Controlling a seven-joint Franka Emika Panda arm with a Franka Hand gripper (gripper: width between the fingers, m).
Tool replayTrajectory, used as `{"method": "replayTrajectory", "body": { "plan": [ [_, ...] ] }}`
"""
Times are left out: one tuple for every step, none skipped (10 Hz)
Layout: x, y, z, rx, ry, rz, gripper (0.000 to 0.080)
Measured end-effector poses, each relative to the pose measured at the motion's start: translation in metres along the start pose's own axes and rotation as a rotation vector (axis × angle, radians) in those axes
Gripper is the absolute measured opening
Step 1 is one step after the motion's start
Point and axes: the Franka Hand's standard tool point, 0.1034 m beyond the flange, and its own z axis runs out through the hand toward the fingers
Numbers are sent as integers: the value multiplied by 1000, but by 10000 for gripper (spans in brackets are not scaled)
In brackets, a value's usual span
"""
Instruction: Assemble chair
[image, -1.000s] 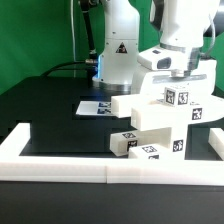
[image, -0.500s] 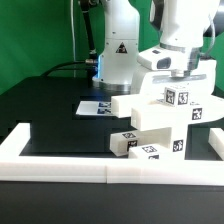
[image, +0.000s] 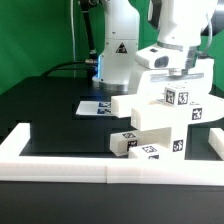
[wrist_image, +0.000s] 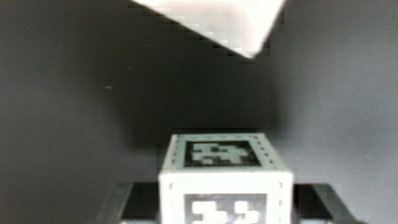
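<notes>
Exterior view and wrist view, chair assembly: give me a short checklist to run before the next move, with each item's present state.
1. Gripper over the stacked chair parts: no, it is down behind them in the exterior view.
2. Tagged block centred between the fingers: ok in the wrist view.
3. Fingers actually clamping the block: ok, they have closed on it.
4. Loose tagged pieces in front clear of the gripper: ok, they lie nearer the border wall.
5. Marker board uncovered: ok.
6. Block seated squarely on the part below: cannot tell.
</notes>
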Motion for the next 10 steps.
{"method": "replayTrajectory", "body": {
  "plan": [
    [-3, 8, -7, 3, 5, -9, 287],
    [-7, 12, -18, 16, 4, -4, 287],
    [-10, 15, -29, 23, 12, 2, 287],
    [-11, 16, -39, 37, 14, 10, 287],
    [-10, 18, -51, 54, 12, 17, 287],
    [-8, 23, -65, 62, 20, 17, 287],
    [-5, 30, -79, 70, 26, 21, 287],
    [4, 38, -91, 79, 31, 35, 287],
    [10, 41, -96, 79, 36, 39, 287],
    [8, 40, -94, 79, 33, 39, 287]
  ]
}}
